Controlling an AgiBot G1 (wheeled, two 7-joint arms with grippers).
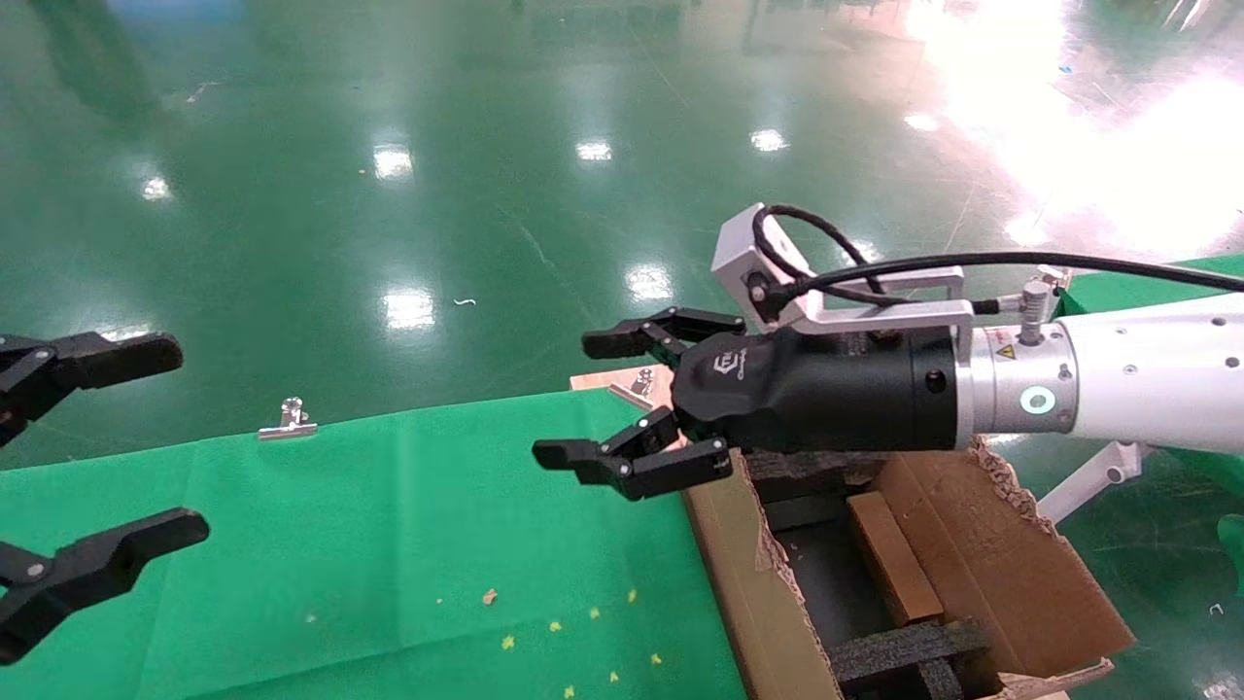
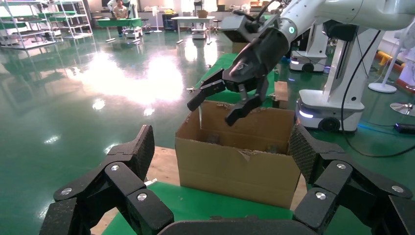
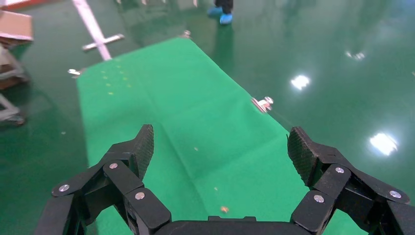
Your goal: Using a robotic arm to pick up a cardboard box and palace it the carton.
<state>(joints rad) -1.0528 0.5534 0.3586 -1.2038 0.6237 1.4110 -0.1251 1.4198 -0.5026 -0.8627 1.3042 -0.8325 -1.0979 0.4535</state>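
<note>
green cloth [image 1: 389, 544], one carton [image 1: 739, 583], one box [image 1: 894, 559] inside; two tools [image 1: 627, 408] [image 1: 92, 486] spread apart

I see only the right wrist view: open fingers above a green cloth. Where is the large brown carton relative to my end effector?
Observer: The large brown corrugated carton sits below the right arm's wrist. The right end effector is above it, with its fingertips past the carton's edge, over the green cloth.
Operator: Is the small box inside it?
Observer: Yes, a small flat brown cardboard box rests inside, between black foam inserts.
Operator: And where is the left end effector?
Observer: The left end effector is open and empty, at the cloth's left side, away from the carton.
</note>
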